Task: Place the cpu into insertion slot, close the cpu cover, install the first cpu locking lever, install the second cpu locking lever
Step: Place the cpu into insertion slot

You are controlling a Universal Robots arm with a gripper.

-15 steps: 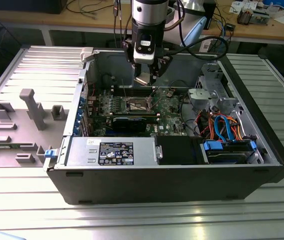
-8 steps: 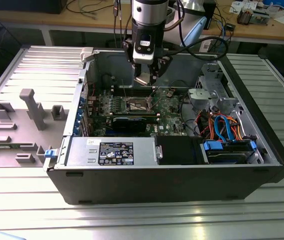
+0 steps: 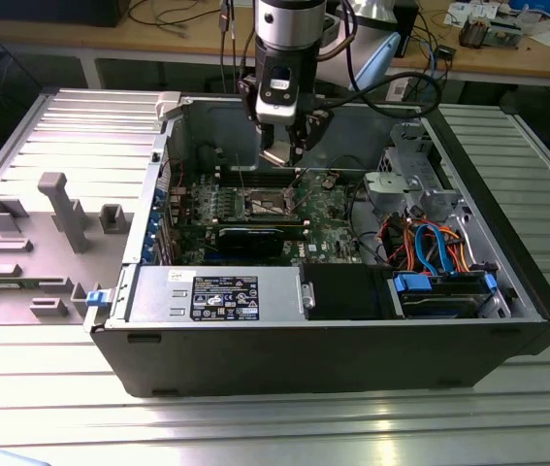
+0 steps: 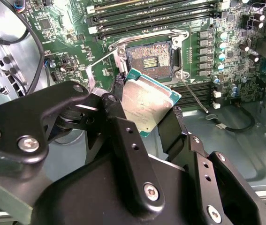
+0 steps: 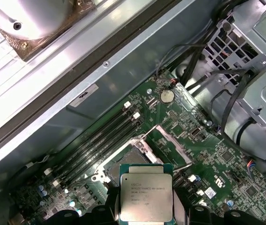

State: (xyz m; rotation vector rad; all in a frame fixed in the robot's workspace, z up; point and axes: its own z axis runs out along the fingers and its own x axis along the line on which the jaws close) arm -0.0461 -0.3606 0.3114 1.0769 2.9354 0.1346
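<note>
Cpu [image 4: 147, 101], its silver top showing in both wrist views, is pinched by two opposite edges between the black fingers [image 4: 116, 117] of the gripper [image 4: 148, 99] and hangs just above the slot [image 4: 150, 58], apart from it. The slot's dark centre lies bare, with the cover [image 5: 175, 146] swung open beside it and long black memory slots [image 4: 147, 18] on the green board [image 4: 53, 28] around it. In the exterior view the arm reaches down into an open computer case [image 3: 352, 359] lying on a ribbed metal table [image 3: 51, 388].
</note>
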